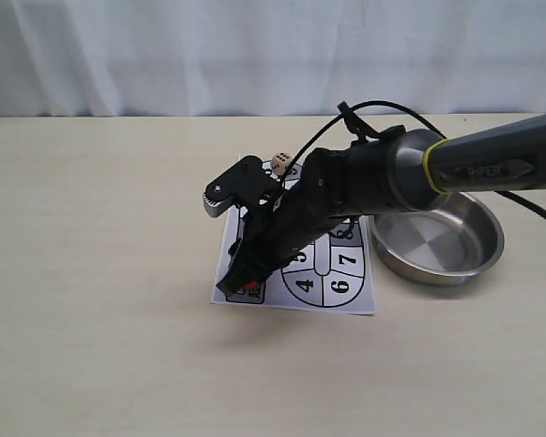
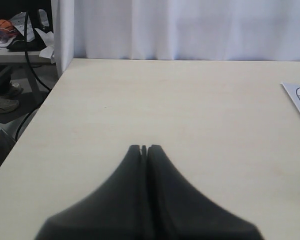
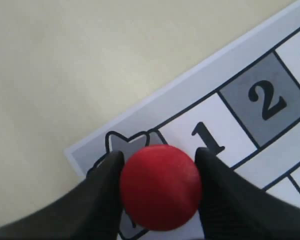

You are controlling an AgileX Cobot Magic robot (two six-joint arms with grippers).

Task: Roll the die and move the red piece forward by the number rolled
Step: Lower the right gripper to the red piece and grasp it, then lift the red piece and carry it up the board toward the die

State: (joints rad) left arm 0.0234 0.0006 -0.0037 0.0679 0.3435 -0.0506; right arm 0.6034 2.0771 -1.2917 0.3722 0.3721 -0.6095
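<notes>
The red piece (image 3: 160, 186) stands over the star-marked start square of the printed board (image 3: 270, 145), beside square 1. My right gripper (image 3: 159, 159) is shut on it, one dark finger pressed to each side. From the exterior camera that gripper (image 1: 244, 284) reaches down to the board's near left corner, where only a sliver of the red piece (image 1: 252, 289) shows. The die (image 1: 279, 163) rests at the board's far edge, behind the arm. My left gripper (image 2: 144, 148) is shut on nothing, hovering above bare table left of the board.
A round metal bowl (image 1: 473, 259) sits to the right of the board (image 1: 346, 296). The right arm (image 1: 409, 168) crosses over the board's numbered squares. A white curtain backs the table, and the table's left edge (image 2: 37, 112) shows in the left wrist view.
</notes>
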